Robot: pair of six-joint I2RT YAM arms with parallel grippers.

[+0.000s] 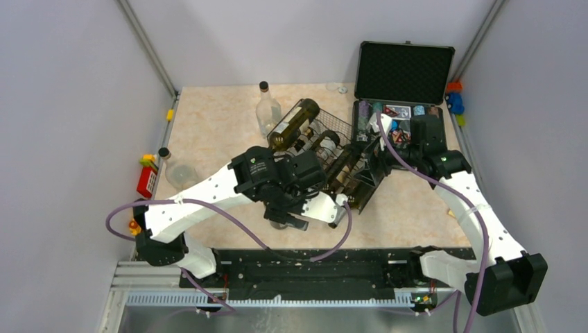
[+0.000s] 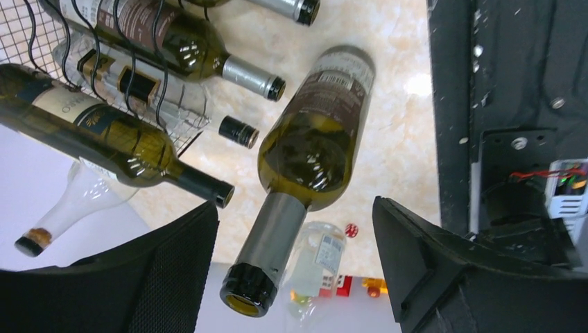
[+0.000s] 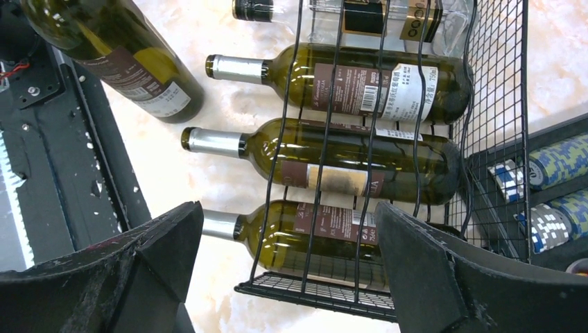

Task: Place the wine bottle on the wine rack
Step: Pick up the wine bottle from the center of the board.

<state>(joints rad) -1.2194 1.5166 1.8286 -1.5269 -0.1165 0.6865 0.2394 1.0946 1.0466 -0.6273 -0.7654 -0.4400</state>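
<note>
Wine bottle [image 2: 312,146]: green glass, silver capsule, dark label. Not yet racked. It appeared to stand base-down on the bench [image 2: 405,146], just beside the open front of the wine rack [image 3: 485,83], on the side nearest the arm bases. Could not be sure it was fully upright and not leaning.

Left claw [image 2: 295,208]: open, one jaw on each side of the bottle's neck, with a clear gap on both sides. No contact seen; nothing held.

Rack contents: three green bottles [image 3: 347,159] lay side by side in the lower cradles, necks pointing out. A clear bottle with a dark label [image 3: 388,17] lay in the next cradle. One more dark bottle [image 1: 295,123] lay tilted across the top of the rack.

Right claw [image 3: 288,208]: wide open above the rack's near corner, empty, touching nothing visible.

Beyond the rack: an open black case [image 1: 402,73] with poker chips [image 3: 555,166]; two loose clear bottles [image 1: 267,107] at the far-left part of the bench.

Progress, as judged: early for this bottle. Approach looked done and the claw lined up on the neck. Grasp, lift, carry and laying down remained. A free cradle was not plainly visible; the upper tier seemed likeliest.
</note>
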